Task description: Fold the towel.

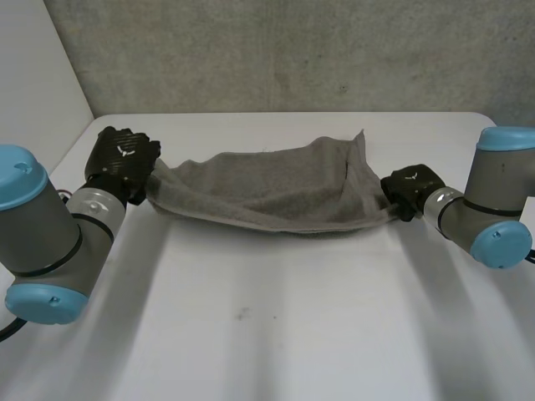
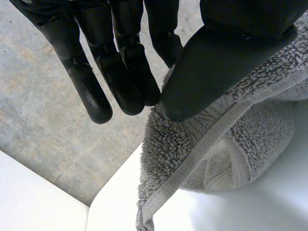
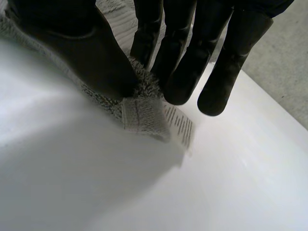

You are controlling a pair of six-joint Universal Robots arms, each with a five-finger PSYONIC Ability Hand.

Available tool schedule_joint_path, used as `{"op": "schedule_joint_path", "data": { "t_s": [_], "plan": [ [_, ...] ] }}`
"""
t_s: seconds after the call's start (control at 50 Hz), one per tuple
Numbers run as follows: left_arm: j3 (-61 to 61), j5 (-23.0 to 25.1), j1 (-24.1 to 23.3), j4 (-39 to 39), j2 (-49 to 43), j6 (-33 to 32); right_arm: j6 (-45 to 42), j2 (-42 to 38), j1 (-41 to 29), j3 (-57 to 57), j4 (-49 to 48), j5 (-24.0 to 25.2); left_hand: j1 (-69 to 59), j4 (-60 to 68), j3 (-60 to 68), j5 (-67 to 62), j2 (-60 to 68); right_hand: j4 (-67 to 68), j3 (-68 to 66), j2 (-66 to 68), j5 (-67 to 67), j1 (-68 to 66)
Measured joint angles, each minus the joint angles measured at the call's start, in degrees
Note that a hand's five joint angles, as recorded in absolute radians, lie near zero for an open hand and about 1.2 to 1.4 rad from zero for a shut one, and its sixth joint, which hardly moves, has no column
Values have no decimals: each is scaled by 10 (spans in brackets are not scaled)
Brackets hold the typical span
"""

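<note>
The left hand (image 1: 125,157) and right hand (image 1: 408,189) each pinch one end of the towel (image 1: 267,188) between thumb and fingers, holding it stretched over the far surface (image 1: 276,326), presumably to fold it evenly.

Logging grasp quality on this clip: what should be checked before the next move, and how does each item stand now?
1. Left hand pinching one end of the towel: ok.
2. Right hand pinching the corner by the label: ok.
3. Towel taut between the hands: not ok, it sags.
4. Towel spread flat: not ok, bunched.
5. Towel lifted off the table: cannot tell.
</note>
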State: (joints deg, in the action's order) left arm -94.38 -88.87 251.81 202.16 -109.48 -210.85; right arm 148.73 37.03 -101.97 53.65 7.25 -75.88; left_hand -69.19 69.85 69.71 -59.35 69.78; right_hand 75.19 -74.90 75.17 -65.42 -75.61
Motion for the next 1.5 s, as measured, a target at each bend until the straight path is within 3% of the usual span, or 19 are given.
{"op": "schedule_joint_path", "data": {
  "t_s": [0.14, 0.32, 0.54, 0.7, 0.92, 1.06, 1.22, 1.5],
  "plan": [
    [1, 0, 0, 0, -7, -2, 7, 29, 3, 1, 4, 0, 0, 0, 0, 0, 0, 17, -13, 4, -9, -4],
    [-6, -2, 0, -17, -2, -7, 6, 145, 27, 54, 64, 1, 0, 0, 0, 0, 0, 17, -13, 4, -9, -5],
    [-47, -8, -9, -135, 38, -53, -131, 290, 80, 199, 200, -23, 0, 0, 0, 0, 0, 17, -13, 4, -9, -5],
    [-109, -8, -18, -194, 99, -89, -238, 406, 119, 324, 231, -57, 0, 0, 0, 0, 0, 17, -13, 11, -9, -5],
    [-163, -7, -34, -294, 211, -104, -311, 522, 124, 432, 261, -56, 0, 0, 0, 0, 0, 17, -13, 12, -14, -5],
    [-151, -6, -36, -274, 202, -126, -314, 521, 121, 439, 257, -55, 0, 0, 0, 0, 0, 17, -13, 12, -14, -5],
    [-38, -31, -42, -206, 35, -185, -268, 391, 112, 361, 184, -59, 0, 0, 0, 0, 0, 17, -13, 12, -15, -5],
    [199, -52, -48, -201, -150, -216, -179, 209, 40, 139, 143, -89, -2, 0, 0, -1, 0, 17, -13, 12, -20, -5]
  ]
}}
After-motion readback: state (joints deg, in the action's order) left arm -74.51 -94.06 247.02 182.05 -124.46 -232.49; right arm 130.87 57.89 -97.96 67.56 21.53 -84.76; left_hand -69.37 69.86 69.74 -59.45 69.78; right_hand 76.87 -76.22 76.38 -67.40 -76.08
